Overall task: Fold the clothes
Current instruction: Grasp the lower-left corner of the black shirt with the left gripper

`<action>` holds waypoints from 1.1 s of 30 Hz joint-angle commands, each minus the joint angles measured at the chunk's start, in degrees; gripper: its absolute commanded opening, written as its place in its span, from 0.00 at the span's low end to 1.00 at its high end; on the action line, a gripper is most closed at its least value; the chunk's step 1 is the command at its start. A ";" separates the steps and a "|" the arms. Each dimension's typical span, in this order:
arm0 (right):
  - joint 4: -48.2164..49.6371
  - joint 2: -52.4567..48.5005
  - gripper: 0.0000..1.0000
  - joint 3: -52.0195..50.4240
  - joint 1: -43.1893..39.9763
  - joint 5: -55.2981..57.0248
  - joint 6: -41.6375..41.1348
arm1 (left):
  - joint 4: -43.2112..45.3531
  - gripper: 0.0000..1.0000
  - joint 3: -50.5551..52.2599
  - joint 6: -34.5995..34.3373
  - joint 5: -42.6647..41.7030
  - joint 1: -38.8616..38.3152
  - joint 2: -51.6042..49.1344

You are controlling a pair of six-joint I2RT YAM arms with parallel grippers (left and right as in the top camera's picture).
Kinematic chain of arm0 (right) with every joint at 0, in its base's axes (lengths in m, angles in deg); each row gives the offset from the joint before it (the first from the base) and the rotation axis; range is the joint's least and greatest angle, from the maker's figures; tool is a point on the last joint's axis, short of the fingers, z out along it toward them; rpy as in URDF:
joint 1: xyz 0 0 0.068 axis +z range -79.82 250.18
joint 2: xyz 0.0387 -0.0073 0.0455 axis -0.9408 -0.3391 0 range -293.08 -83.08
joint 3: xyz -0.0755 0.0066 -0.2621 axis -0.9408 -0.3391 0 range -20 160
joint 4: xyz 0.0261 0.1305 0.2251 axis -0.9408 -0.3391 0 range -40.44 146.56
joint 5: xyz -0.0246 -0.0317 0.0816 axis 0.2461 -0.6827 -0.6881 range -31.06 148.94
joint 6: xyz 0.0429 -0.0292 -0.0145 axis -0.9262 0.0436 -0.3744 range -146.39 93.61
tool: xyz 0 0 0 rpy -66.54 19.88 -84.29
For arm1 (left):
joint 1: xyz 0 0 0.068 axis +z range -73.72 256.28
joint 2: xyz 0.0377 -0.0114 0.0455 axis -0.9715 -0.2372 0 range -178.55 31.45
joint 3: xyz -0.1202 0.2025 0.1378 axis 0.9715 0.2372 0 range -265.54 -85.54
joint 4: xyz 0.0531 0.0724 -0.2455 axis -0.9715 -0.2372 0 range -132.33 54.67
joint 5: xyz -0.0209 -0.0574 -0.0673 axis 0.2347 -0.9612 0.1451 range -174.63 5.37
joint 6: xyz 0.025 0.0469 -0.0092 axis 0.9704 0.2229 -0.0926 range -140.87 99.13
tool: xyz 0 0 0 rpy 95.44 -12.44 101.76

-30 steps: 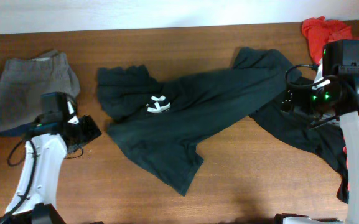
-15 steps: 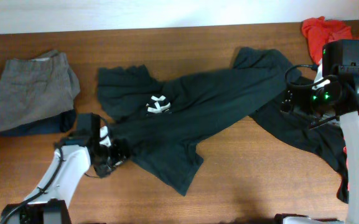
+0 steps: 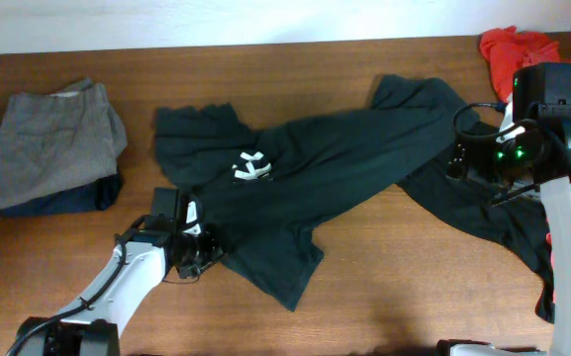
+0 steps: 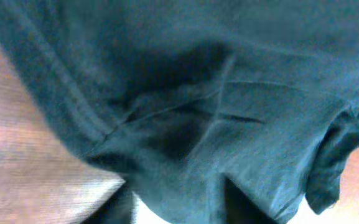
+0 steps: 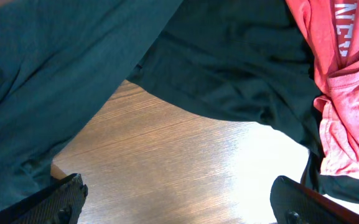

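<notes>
black T-shirt: sprawled unfolded and rumpled across the middle of the table, running from left of centre all the way under the right arm; small white print facing up on its left part
left gripper: sitting low at the shirt's lower left hem, right on the edge of the cloth; its wrist view is basically wall-to-wall dark fabric with creases; can't tell whether the jaws have actually bitten on the cloth or are only pushed into it
right gripper: hanging above the shirt's right end; jaws spread wide, nothing between them, just bare wood and black cloth below
grey trousers: far left of the table, loosely folded, well apart from the T-shirt; lying on top of some dark blue cloth that peeks out underneath
red shirt: bunched in the top right corner; in the right wrist view it has white lettering and lies touching a separate black cloth to the right of the T-shirt
in the way: the right arm covers the shirt's right end from above; the red shirt crowds that same side
</notes>
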 commanded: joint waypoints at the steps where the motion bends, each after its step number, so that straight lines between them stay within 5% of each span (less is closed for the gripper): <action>1: -0.20 0.11 0.99 0.28 -0.48 1.29 -0.28 | 3.06 0.17 0.52 -0.20 0.44 -0.61 -1.57; 2: -0.20 0.11 0.99 0.28 -0.48 1.29 -0.28 | 3.91 0.02 0.52 -0.20 0.42 -0.61 -1.68; 3: -0.20 0.11 0.99 0.28 -0.48 1.29 -0.28 | 4.42 0.00 0.50 -0.20 0.42 -0.61 -1.68; 7: -0.17 0.11 0.99 0.28 -0.48 1.31 -0.26 | 4.44 0.00 -0.76 2.62 -0.61 0.00 -1.18; 16: 0.02 -0.35 0.99 0.28 -0.48 1.29 -0.28 | -12.02 0.00 -9.29 9.11 1.73 9.73 9.79; 17: 0.02 -0.46 0.99 0.28 -0.48 1.29 -0.28 | -13.31 0.04 -9.27 9.09 1.73 9.60 9.88; 18: 0.02 -0.59 0.99 0.28 -0.48 1.29 -0.28 | -15.21 0.22 -9.16 9.09 1.95 9.16 9.62; 22: -0.04 -0.59 0.99 0.28 -0.48 1.29 -0.28 | -15.06 0.64 -6.62 6.73 3.50 7.06 7.32; 33: -0.22 -0.59 0.99 0.28 -0.48 1.29 -0.28 | -7.50 0.67 -4.26 3.50 4.39 6.56 -7.08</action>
